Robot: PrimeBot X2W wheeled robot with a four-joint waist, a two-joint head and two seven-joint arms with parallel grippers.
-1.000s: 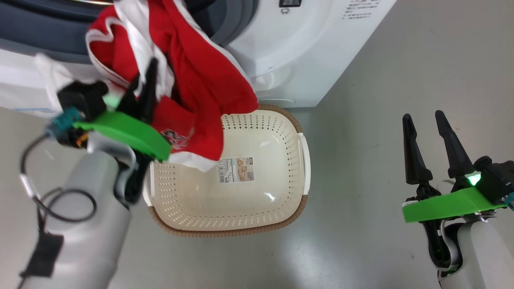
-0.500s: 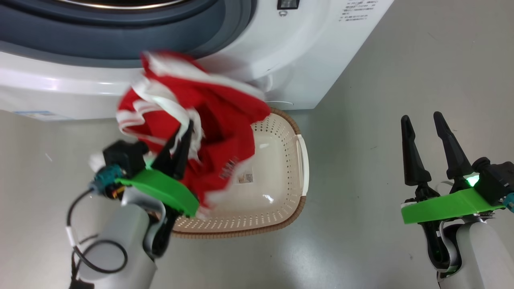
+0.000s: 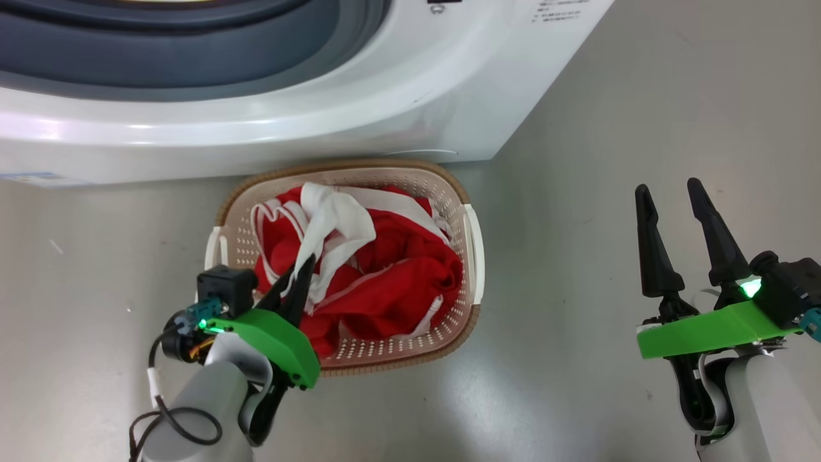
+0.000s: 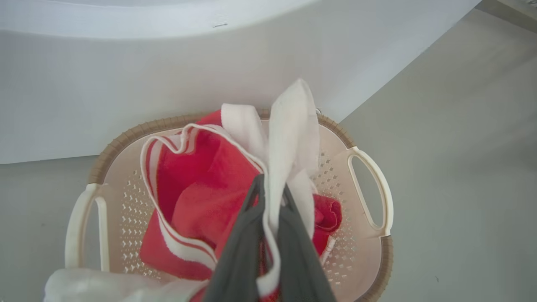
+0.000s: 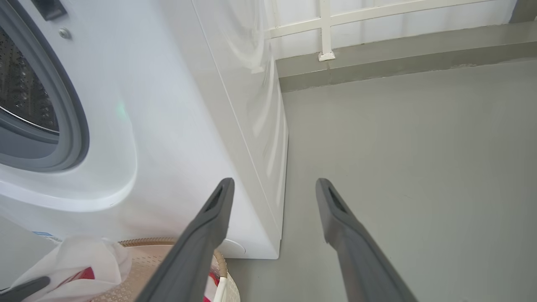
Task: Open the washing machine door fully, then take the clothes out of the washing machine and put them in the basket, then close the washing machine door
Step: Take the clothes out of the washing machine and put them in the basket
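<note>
The red clothes (image 3: pixel 385 282) with white trim lie heaped in the cream basket (image 3: pixel 473 244) on the floor before the white washing machine (image 3: pixel 410 109). My left gripper (image 3: pixel 301 273) is down in the basket's near left side, shut on a white strip of the clothes (image 4: pixel 289 138), which sticks up past the fingers in the left wrist view. The basket (image 4: pixel 371 197) rim shows around the clothes there. My right gripper (image 3: pixel 667 196) hangs open over bare floor to the right, holding nothing. The machine's grey gasket (image 5: pixel 77 121) and steel drum (image 5: pixel 21 96) show in the right wrist view; the door is out of view.
Grey floor (image 3: pixel 577 160) spreads right of the machine and basket. A low grey kerb and white railing (image 5: pixel 331 42) run along the back wall. A small blue label (image 3: pixel 25 176) sits on the machine's lower left front.
My left gripper has carried the clothes from the drum opening down into the basket, where they now lie heaped. The head camera has tilted slightly. The right arm has kept still.
</note>
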